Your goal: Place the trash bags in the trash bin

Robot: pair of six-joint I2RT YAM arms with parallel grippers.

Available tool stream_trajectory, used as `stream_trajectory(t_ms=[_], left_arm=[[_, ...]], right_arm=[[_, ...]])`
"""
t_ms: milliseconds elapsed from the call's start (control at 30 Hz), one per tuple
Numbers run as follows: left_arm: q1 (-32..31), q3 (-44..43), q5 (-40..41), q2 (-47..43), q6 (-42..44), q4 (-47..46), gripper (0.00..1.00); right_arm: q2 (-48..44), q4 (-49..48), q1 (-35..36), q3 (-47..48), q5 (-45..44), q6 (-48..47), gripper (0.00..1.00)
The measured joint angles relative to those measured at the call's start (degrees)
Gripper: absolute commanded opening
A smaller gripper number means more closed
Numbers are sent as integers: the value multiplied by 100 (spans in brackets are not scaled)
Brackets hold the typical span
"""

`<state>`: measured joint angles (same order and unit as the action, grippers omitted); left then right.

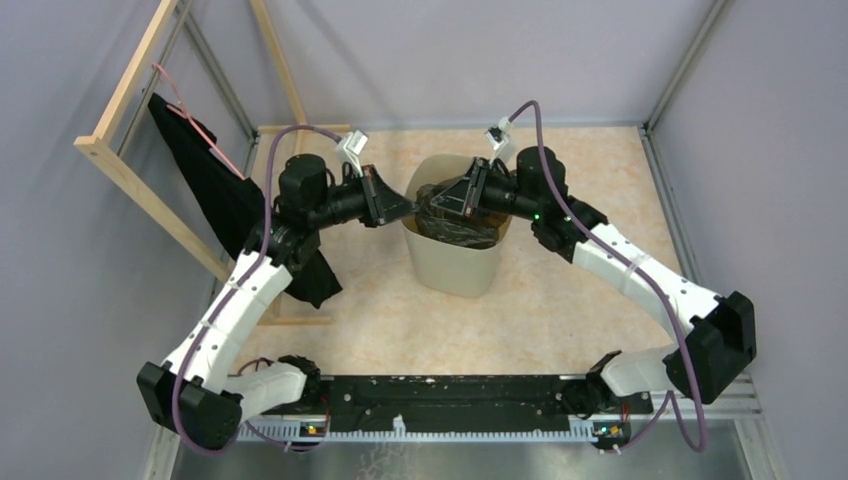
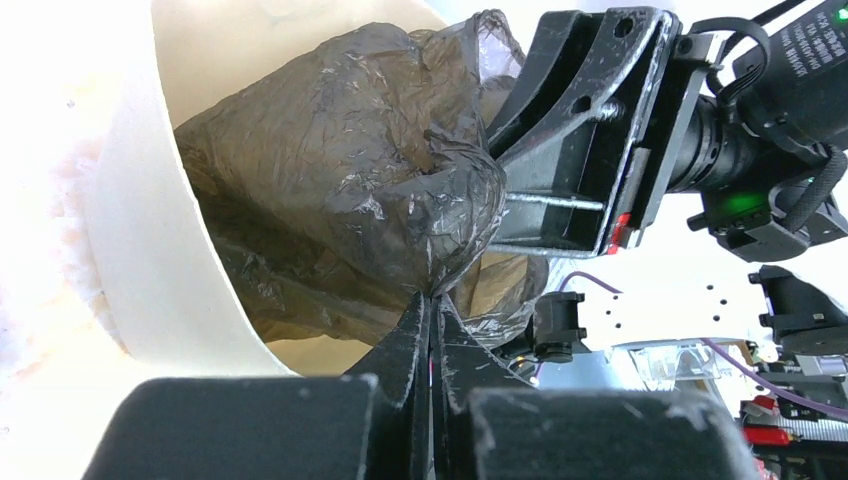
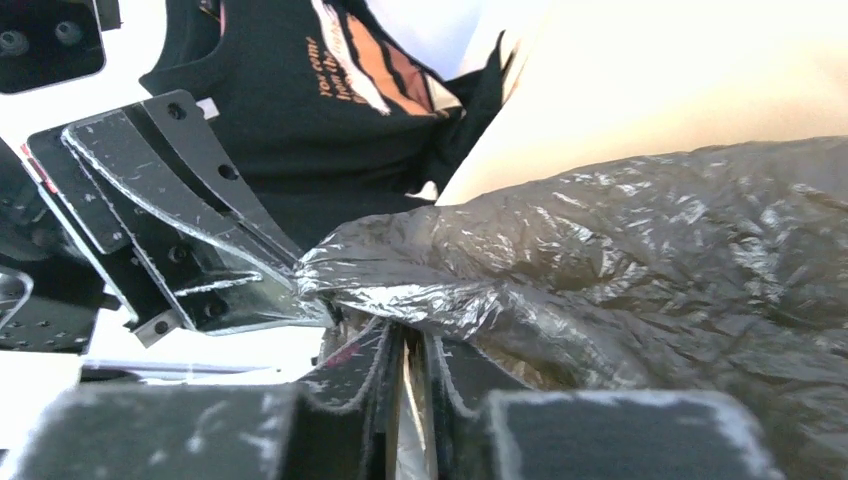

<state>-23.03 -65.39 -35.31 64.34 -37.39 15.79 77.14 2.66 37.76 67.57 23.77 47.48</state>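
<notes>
- One trash bin (image 1: pixel 452 268) stands upright mid-table between your two arms. It holds most of the load, so I'd judge the task well past halfway.
- One trash bag (image 1: pixel 460 225) is bunched in the bin's mouth. From above, dark wrinkled film fills the opening to about rim level. Your left wrist view shows a crest of it rising past the cream wall. You cannot tell how deep the rest reaches.
- One black cloth (image 1: pixel 215 190) hangs on the wooden frame at the left, well apart from the bin, and is no part of this job.
- Your left gripper (image 1: pixel 412 209) sits at the left of the rim, its fingers (image 2: pixel 415 335) pressed together on a pinch of the film.
- Your right gripper (image 1: pixel 438 196) comes in from the opposite side, its tip near the other's. Its fingers (image 3: pixel 370 365) look all but closed on a fold of the same bag, with only a sliver of gap between them.
- What seems left for you is to push the raised crest below the rim, let go with both grippers and back out. Thin film may cling to the pads and lift out with them.
</notes>
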Motion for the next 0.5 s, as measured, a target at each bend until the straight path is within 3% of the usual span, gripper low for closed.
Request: stream_trajectory(t_ms=[267,500], left_arm=[[22,-138,232,-111,173,313,0],[184,-234,907,-273,483,785,0]], right_arm=[[-365,203,0,-4,-498,-101,0],[-1237,1805,-94,122,-1211,-807,0]])
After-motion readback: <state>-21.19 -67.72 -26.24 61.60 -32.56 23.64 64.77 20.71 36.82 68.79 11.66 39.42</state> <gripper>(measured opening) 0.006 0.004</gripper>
